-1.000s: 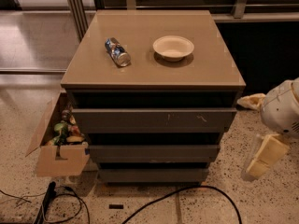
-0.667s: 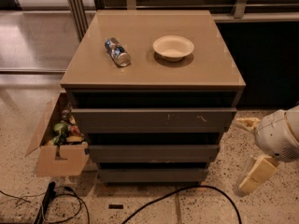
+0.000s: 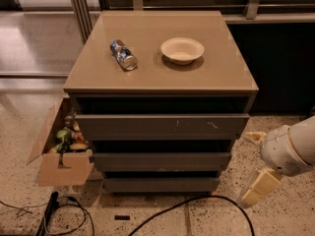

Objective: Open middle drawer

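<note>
The middle drawer [image 3: 162, 160] is the plain dark-grey front between the taller scratched top front [image 3: 162, 126] and the short bottom front [image 3: 161, 184] of the cabinet. It sits pushed in, and no inner tray shows. My gripper [image 3: 256, 163] is low at the right of the cabinet, beside the drawer's right end and apart from it. Its two cream fingers [image 3: 259, 187] are spread apart with nothing between them.
A crushed can [image 3: 123, 54] and a pale bowl [image 3: 182, 49] lie on the cabinet top [image 3: 216, 80]. An open cardboard box [image 3: 63, 154] with several items stands at the cabinet's left. Black cables [image 3: 197, 205] run across the speckled floor in front.
My gripper has moved down and slightly left, closer to the cabinet's right side and the floor. The drawers have not moved.
</note>
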### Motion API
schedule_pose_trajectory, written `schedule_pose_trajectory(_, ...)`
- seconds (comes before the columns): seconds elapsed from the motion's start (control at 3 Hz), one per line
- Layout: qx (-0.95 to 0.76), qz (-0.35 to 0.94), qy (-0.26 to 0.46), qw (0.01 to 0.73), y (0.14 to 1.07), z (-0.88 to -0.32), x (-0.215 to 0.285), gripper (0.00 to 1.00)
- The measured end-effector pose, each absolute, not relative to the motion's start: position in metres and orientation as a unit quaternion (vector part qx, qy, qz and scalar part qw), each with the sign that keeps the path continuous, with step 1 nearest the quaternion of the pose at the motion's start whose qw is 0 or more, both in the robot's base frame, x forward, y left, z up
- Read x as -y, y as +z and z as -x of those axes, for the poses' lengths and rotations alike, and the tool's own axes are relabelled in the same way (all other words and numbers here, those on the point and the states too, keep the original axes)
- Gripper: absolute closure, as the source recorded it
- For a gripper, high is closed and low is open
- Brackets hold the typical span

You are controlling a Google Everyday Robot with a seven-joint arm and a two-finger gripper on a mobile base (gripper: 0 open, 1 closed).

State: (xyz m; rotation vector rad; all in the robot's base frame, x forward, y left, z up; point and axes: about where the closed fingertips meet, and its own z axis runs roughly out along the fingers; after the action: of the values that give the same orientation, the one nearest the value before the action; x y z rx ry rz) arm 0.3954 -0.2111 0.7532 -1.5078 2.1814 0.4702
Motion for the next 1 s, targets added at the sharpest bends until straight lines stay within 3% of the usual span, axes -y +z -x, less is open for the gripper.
schedule_pose_trajectory(1.0, -0.81, 0.486, 0.171, 0.278, 0.652, -0.472, 0.172, 0.0)
